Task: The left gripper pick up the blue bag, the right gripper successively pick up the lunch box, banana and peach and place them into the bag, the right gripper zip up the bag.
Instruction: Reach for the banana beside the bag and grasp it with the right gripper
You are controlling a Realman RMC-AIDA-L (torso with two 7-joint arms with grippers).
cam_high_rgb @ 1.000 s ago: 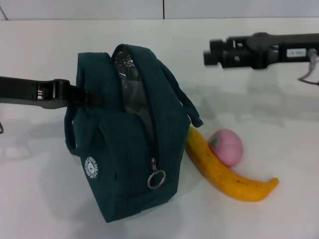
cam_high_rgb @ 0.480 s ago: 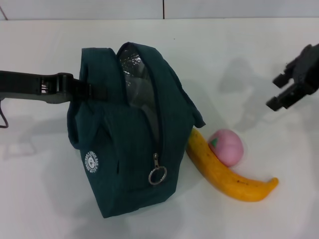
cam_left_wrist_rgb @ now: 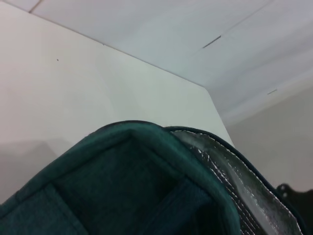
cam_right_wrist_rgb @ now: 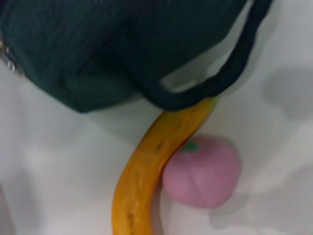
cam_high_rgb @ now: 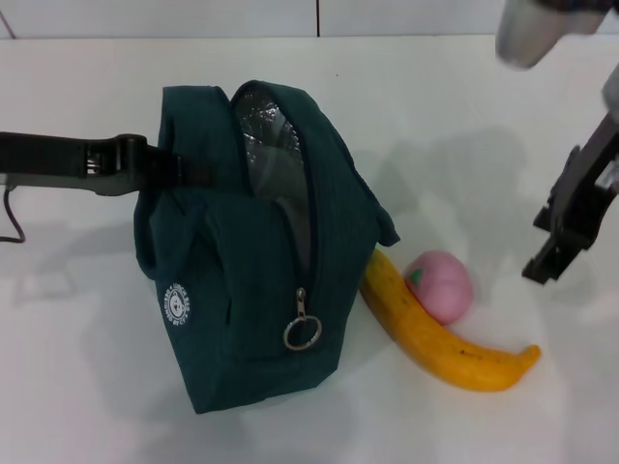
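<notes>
The left gripper (cam_high_rgb: 160, 172) pinches the upper side of the dark teal bag (cam_high_rgb: 251, 290), which stands on the white table (cam_high_rgb: 87, 387) with its zipper undone and silver lining showing. The right gripper (cam_high_rgb: 561, 242) hangs above the table to the right of the peach (cam_high_rgb: 440, 285); its fingers are part open. The peach touches the banana (cam_high_rgb: 435, 338), whose upper end lies against the bag's base. The lunch box is visible.
</notes>
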